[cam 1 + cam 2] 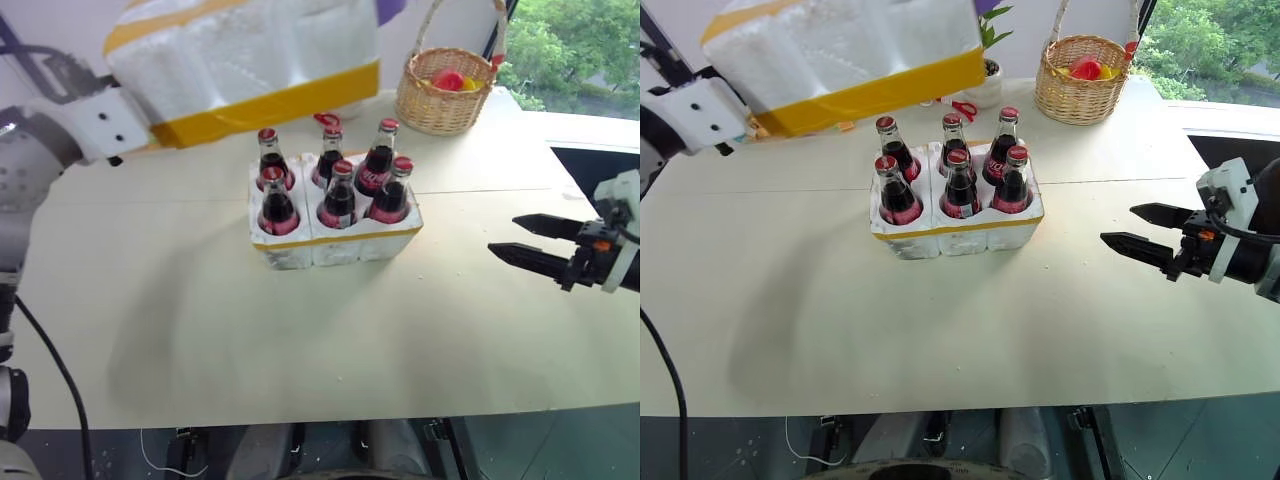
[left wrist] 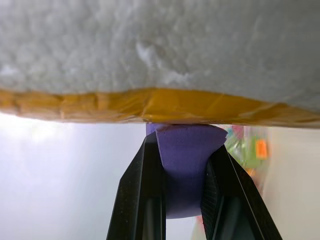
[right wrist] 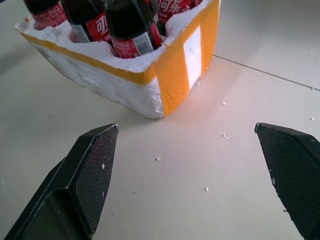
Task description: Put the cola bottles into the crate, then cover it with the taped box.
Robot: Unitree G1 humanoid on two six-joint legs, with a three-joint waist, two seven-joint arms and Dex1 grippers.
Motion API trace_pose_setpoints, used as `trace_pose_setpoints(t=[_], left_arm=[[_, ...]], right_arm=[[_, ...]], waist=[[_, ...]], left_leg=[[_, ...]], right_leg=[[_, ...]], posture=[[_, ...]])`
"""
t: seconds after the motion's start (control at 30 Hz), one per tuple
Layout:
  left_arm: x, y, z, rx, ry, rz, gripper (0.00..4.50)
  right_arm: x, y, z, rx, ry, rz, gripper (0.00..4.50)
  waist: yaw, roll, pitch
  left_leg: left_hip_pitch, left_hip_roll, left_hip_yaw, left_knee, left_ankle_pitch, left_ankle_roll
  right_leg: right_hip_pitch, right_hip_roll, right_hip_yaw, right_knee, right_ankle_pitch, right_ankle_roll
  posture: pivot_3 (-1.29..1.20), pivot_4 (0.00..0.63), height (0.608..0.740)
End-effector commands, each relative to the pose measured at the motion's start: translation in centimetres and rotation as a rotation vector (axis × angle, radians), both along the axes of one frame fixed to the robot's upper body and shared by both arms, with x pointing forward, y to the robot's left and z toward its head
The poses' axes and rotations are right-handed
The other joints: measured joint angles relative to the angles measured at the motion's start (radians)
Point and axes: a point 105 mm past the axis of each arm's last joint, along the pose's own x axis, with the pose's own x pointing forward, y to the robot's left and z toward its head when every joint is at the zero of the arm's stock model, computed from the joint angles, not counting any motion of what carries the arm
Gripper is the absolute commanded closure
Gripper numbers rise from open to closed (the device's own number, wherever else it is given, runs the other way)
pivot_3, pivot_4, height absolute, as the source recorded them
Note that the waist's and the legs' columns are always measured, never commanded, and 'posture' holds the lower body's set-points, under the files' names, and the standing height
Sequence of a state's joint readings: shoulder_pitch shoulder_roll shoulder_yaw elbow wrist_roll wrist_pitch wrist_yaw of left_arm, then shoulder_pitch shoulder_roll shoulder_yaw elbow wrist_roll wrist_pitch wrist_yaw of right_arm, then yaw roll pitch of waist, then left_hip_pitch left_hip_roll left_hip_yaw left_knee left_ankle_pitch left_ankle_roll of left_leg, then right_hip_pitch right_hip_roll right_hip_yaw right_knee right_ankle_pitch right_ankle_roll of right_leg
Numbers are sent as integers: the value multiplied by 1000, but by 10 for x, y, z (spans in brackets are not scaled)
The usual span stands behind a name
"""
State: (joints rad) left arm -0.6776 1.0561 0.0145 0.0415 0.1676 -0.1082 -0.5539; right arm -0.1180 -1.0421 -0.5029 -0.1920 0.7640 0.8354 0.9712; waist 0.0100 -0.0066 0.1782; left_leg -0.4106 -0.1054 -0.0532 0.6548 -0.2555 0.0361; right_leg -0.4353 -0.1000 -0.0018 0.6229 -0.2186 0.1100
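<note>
A broad, pale cream surface [image 1: 200, 330] of flat board carries everything, with thin seams running across it. Near its middle stands the white styrofoam crate [image 1: 335, 240] with a yellow tape band round its sides, and all six small glass cola bottles [image 1: 340, 195] with red labels and red caps sit upright in its wells. At the far edge rests a round woven wicker basket [image 1: 445, 100] with a tall handle. Tiny white crumbs [image 3: 215, 145] lie scattered on the board beside the crate.
</note>
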Motion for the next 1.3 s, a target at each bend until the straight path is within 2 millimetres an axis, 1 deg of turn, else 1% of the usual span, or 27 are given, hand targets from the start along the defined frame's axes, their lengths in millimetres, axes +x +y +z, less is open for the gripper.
trace_pose_setpoints(t=[0.03, 0.13, 0.2, 0.23, 0.27, 0.33, 0.4, 0.5, 0.67, 0.8, 0.93, 1.07, 1.13, 1.17, 1.2, 1.3], left_arm=[[-11, -21, 15, 58, -42, -39, 4189], [-15, -34, 7, 160, -21, -41, 4189], [-19, -45, 11, 172, -31, -55, 4189], [-19, -48, 13, 170, -34, -56, 4189], [-19, -49, 10, 174, -17, -48, 4189], [-19, -55, -5, 242, 19, -48, 4189], [-17, -59, -14, 286, 36, -47, 4189], [-12, -67, -22, 335, 36, -44, 4189], [-11, -77, -34, 406, 51, -49, 4189], [-12, -78, -39, 425, 72, -51, 4189], [-10, -70, -28, 437, 46, -14, 4189], [-10, -63, -25, 457, 54, 5, 4189], [-12, -64, -32, 455, 76, -9, 3137], [-13, -66, -37, 445, 94, -20, 2734], [-13, -67, -42, 445, 109, -28, 2188], [-14, -64, -52, 432, 151, -32, 686]], right_arm=[[-1, -6, 12, -6, -63, -22, 0], [-1, -7, 12, 5, -67, -35, 0], [-2, -7, 9, 12, -63, -42, 0], [-2, -7, 8, 13, -62, -43, 0], [-2, -6, 8, 14, -62, -43, 0], [-3, -5, 7, 22, -65, -43, 0], [-3, -3, 7, 34, -68, -45, 0], [-3, -2, 5, 44, -72, -49, 0], [-3, -1, 6, 62, -85, -62, 0], [-3, 0, 7, 75, -94, -69, 0], [-2, -1, 5, 78, -97, -80, 0], [0, -1, 5, 86, -105, -88, 0], [1, -1, 5, 88, -108, -90, 0], [2, -1, 5, 88, -108, -91, 0], [2, -1, 5, 87, -108, -91, 0], [1, -1, 4, 76, -102, -84, 0]], waist=[[2, 0, 0], [4, 0, 0], [4, 0, 0], [5, 0, 0], [5, 0, 0], [4, 0, 0], [4, 0, 0], [5, 0, 0], [5, 0, 0], [5, 1, 0], [4, 0, 0], [4, 0, 0], [2, 0, 0], [2, 0, 0], [3, 0, 0], [3, 0, 0]], left_leg=[[0, 0, 0, 1, 0, 0], [0, 0, 0, 3, 0, 0], [0, 0, -1, 4, -1, 1], [0, 0, -1, 5, -1, 1], [0, 0, -1, 6, -1, 2], [0, 0, -1, 7, -1, 2], [1, 0, -1, 7, -2, 2], [1, 0, -1, 7, -1, 2], [1, 0, -1, 8, -2, 3], [1, 0, -1, 8, -2, 3], [1, 0, -1, 8, -2, 3], [1, 0, -1, 8, -2, 3], [1, 1, -1, 8, -2, 3], [1, 1, -1, 8, -2, 3], [1, 1, -1, 8, -2, 3], [1, 1, -1, 8, -2, 3]], right_leg=[[0, 0, 0, 0, 0, 0], [1, 0, 0, 0, 0, 0], [3, 1, 0, 0, 0, 0], [3, 1, 0, 0, 0, 0], [4, 1, 0, 0, 0, 0], [4, 1, -1, 0, 0, 0], [5, 1, 0, 0, 0, 0], [5, 1, -1, 0, 0, 0], [6, 1, -1, 0, 0, 0], [6, 1, -1, 0, 0, 0], [6, 1, -1, 0, 0, 0], [6, 1, -1, 0, 0, 0], [6, 1, -1, 0, 0, 0], [6, 1, -1, 0, 0, 0], [6, 1, -1, 0, 0, 0], [6, 1, -1, 0, 0, 0]], posture=[[0, 150, 732], [0, 150, 732], [0, 150, 732], [0, 150, 732], [0, 150, 732], [0, 150, 732], [0, 150, 732], [0, 150, 732], [0, 150, 732], [0, 150, 732], [0, 150, 732], [0, 150, 732], [0, 150, 732], [0, 150, 732], [0, 150, 732], [0, 150, 732]])
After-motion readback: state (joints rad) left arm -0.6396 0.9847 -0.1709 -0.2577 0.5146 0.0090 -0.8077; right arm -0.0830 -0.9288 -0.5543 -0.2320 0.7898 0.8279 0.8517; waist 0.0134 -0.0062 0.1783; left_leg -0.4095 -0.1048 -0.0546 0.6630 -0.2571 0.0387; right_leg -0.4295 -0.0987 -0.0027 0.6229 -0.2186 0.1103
